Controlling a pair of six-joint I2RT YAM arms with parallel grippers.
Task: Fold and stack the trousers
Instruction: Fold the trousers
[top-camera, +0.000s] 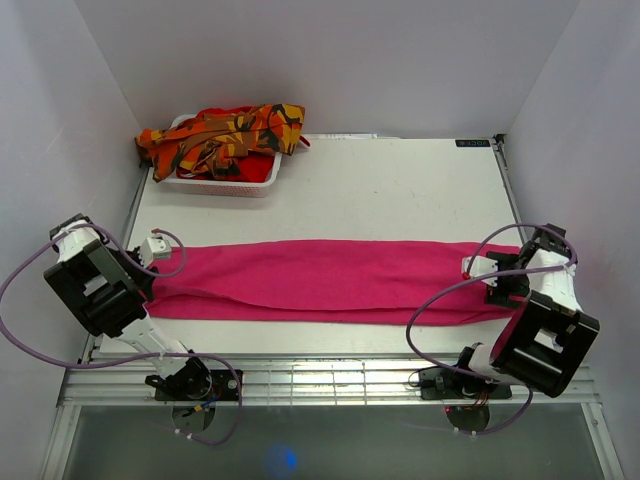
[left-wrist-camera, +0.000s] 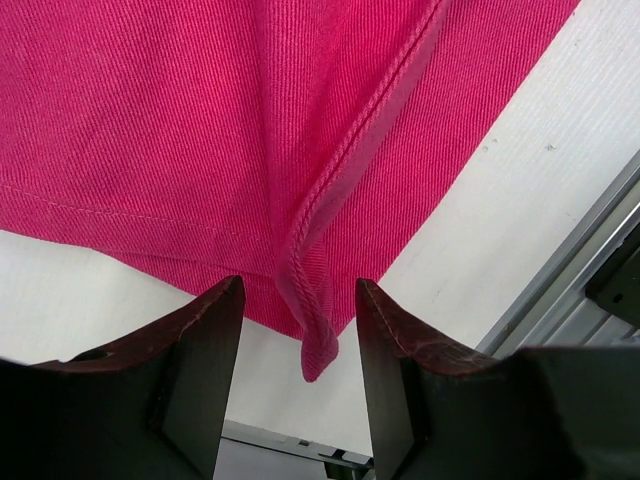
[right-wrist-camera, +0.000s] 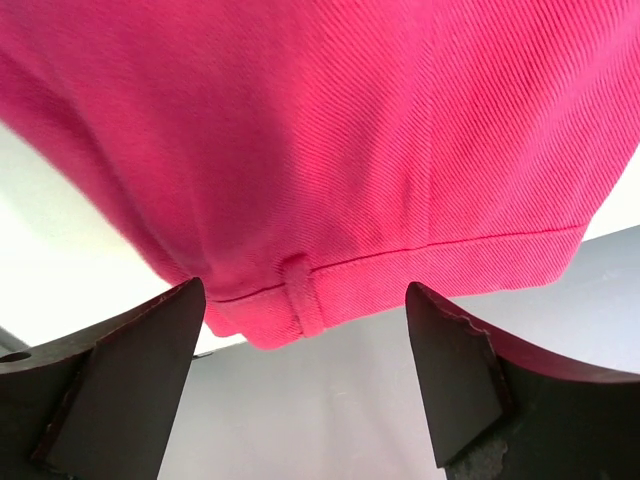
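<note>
The magenta-pink trousers (top-camera: 330, 278) lie stretched out long across the table, from left to right. My left gripper (top-camera: 150, 280) is at their left end. In the left wrist view it (left-wrist-camera: 298, 305) is open, and a hem corner of the pink cloth (left-wrist-camera: 318, 350) lies loose between the jaws. My right gripper (top-camera: 500, 288) is at their right end. In the right wrist view it (right-wrist-camera: 305, 292) is wide open over the waistband and its belt loop (right-wrist-camera: 303, 298). The orange camouflage trousers (top-camera: 225, 135) lie bunched in the basket.
The white slotted basket (top-camera: 225, 183) stands at the back left of the white table (top-camera: 400, 190). White walls close in the back and both sides. A metal rail (top-camera: 330, 380) runs along the near edge. The waistband end reaches past the table's right edge.
</note>
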